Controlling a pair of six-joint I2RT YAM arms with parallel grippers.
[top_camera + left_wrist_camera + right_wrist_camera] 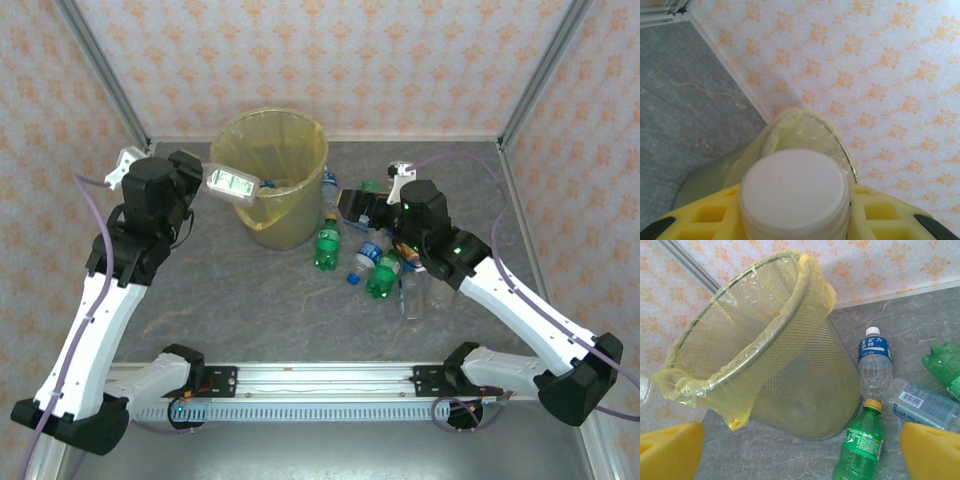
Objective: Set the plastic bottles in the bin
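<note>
1 round mesh bin, yellow-lined

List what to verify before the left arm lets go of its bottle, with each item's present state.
1. Left gripper shut on the clear bottle: ok.
2. Clear bottle wholly above the mouth of the bin: not ok; it seems to lie across the near-left rim, with only the base end over the opening.
3. Bin upright: ok.
4. Right gripper away from the bin's mouth: ok; open, near the green Sprite bottle on the table.
5. Room inside the bin: ok.
</note>
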